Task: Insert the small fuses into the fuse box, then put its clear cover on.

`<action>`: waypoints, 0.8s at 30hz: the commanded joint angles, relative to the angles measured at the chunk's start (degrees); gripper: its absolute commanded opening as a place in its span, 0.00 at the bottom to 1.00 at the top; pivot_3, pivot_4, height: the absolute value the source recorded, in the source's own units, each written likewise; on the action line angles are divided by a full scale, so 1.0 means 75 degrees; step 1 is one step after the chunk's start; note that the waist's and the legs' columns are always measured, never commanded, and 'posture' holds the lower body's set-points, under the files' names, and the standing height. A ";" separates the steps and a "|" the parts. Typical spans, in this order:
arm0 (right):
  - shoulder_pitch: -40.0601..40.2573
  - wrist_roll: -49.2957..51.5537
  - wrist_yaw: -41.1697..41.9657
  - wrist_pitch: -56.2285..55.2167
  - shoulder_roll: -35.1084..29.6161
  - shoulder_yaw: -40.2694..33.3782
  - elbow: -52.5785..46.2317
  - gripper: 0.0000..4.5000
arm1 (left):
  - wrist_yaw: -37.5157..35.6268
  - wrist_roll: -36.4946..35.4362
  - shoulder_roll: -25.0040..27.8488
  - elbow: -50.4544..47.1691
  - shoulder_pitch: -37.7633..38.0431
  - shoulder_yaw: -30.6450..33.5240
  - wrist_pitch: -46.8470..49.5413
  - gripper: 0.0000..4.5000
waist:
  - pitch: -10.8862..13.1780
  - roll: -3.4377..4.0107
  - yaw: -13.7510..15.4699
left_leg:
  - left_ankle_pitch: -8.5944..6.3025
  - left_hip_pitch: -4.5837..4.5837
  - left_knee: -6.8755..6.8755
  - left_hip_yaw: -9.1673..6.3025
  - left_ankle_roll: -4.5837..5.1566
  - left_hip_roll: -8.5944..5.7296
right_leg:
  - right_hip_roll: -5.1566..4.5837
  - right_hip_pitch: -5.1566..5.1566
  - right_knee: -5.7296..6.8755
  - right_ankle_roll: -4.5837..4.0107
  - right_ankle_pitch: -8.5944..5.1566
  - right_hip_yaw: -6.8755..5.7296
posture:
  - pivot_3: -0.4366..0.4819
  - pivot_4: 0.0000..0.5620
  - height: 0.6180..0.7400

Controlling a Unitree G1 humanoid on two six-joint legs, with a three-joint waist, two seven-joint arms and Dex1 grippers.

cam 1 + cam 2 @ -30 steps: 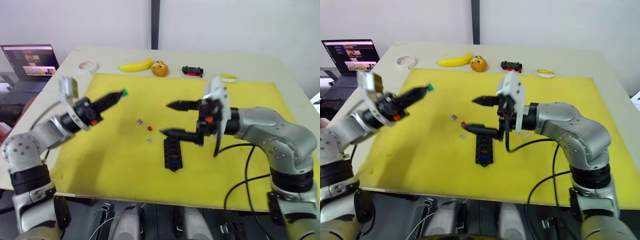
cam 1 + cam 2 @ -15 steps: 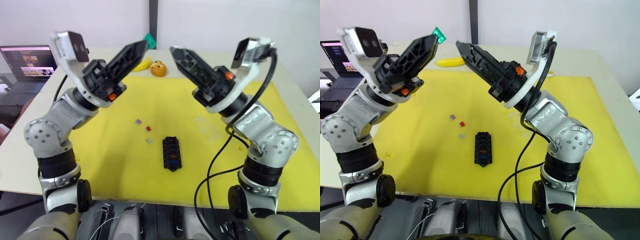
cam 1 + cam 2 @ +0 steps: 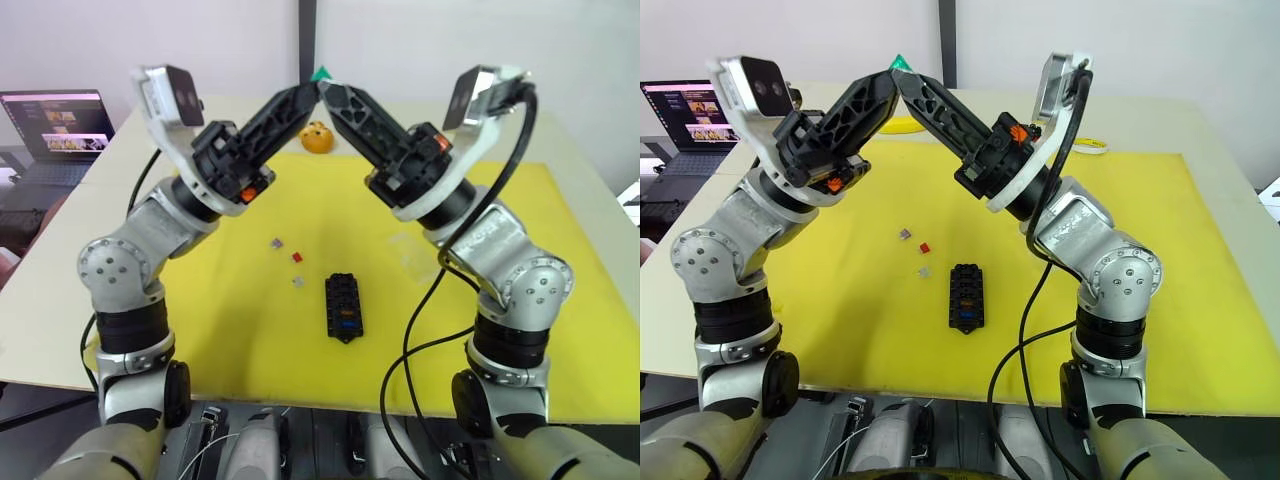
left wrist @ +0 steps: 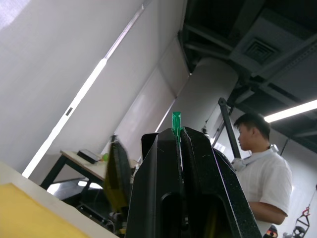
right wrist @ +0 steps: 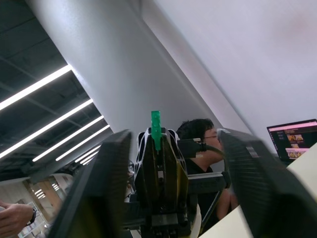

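Both arms are raised high over the table with their tips meeting. My left gripper (image 3: 312, 88) is shut on a small green fuse (image 4: 176, 122), which sticks out past its tip. My right gripper (image 3: 327, 91) points at that tip. In the right wrist view its fingers (image 5: 94, 188) stand apart on either side of the left gripper and the green fuse (image 5: 156, 129), without touching the fuse. On the yellow mat lie the black fuse box (image 3: 343, 307), with blue and amber fuses seated in it, three loose small fuses (image 3: 298, 257), and the clear cover (image 3: 413, 255).
The yellow mat (image 3: 560, 200) covers most of the table. An orange fruit (image 3: 319, 137) sits at the mat's far edge, behind the raised arms. A laptop (image 3: 58, 120) stands off the table's left side. A person (image 4: 257, 163) is in the background.
Both arms rose from low over the mat and swung towards each other. Their tips, apart half a second ago, now meet at the green fuse. The right gripper's fingers have narrowed.
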 commanded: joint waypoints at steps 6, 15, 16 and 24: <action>-0.0172 0.0337 -0.0033 -0.0316 -0.0046 0.0060 -0.0345 0.38 | 0.0191 -0.0337 0.0144 -0.0366 -0.0027 0.0049 -0.0195 0.00 | 0.0000 0.0000 0.0004 | 0.0000 -0.0003 0.0000 -0.0001 0.0000 0.0002 | 0.0000 0.0000 -0.0004 -0.0001 0.0000 0.0000 | 0.48 0.27 0.98; -0.0210 0.0533 -0.0105 -0.0494 -0.0092 0.0056 -0.0322 0.38 | 0.0397 -0.0426 0.0178 -0.0488 0.0036 0.0010 -0.0252 0.00 | 0.0000 0.0000 0.0004 | 0.0000 -0.0003 0.0000 -0.0001 0.0001 0.0002 | 0.0001 -0.0001 -0.0005 -0.0001 0.0000 0.0000 | 0.48 0.27 0.98; -0.0218 0.0542 -0.0101 -0.0502 -0.0101 0.0068 -0.0323 0.38 | 0.0421 -0.0427 0.0176 -0.0494 0.0033 0.0004 -0.0261 0.00 | 0.0000 0.0000 0.0004 | 0.0000 -0.0003 -0.0001 -0.0001 0.0001 0.0003 | 0.0001 -0.0001 -0.0005 -0.0001 0.0000 0.0000 | 0.48 0.27 0.98; -0.0240 0.0554 -0.0103 -0.0497 -0.0172 0.0179 -0.0333 0.38 | 0.0513 -0.0445 0.0177 -0.0527 0.0029 -0.0038 -0.0344 0.00 | 0.0000 0.0000 0.0004 | -0.0001 -0.0004 -0.0001 -0.0001 0.0001 0.0003 | 0.0001 -0.0001 -0.0006 -0.0001 -0.0001 0.0000 | 0.48 0.27 0.98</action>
